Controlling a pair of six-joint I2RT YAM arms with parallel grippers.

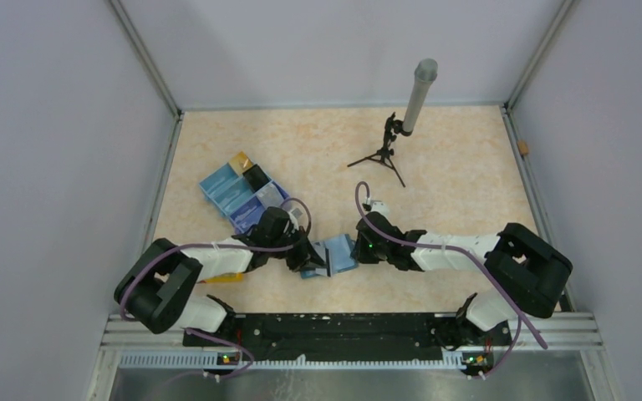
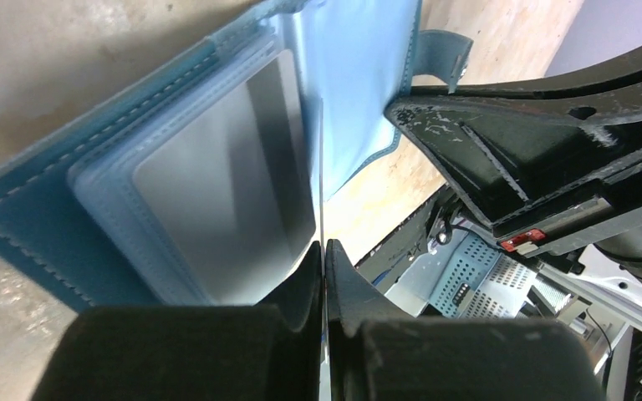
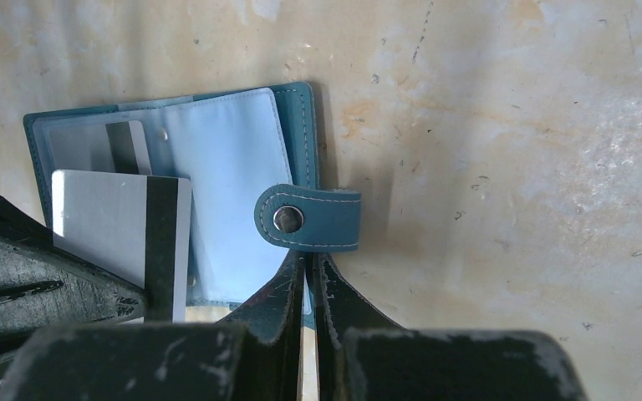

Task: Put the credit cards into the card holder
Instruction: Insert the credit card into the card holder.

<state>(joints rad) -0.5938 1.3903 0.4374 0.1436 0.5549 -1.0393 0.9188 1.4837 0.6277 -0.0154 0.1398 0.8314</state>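
The teal card holder [image 1: 338, 255] lies open on the table between my two grippers. My left gripper [image 2: 323, 244] is shut on a thin silvery credit card [image 2: 322, 167], seen edge-on there. In the right wrist view this card [image 3: 109, 225] shows a black stripe and lies over the holder's left half. Another silvery card [image 2: 217, 209] sits in a pale blue pocket of the holder [image 2: 42, 225]. My right gripper [image 3: 309, 255] is shut on the holder's [image 3: 226, 159] right edge, just below its clasp tab [image 3: 309, 219]. Both grippers show in the top view, left [image 1: 305, 261] and right [image 1: 356, 247].
A blue partitioned tray [image 1: 232, 199] stands behind the left gripper, with a gold item [image 1: 241, 160] and a black item [image 1: 257, 176] at its far end. A small tripod holding a grey tube [image 1: 389, 150] stands at the back. A yellow object [image 1: 227, 277] lies under the left arm.
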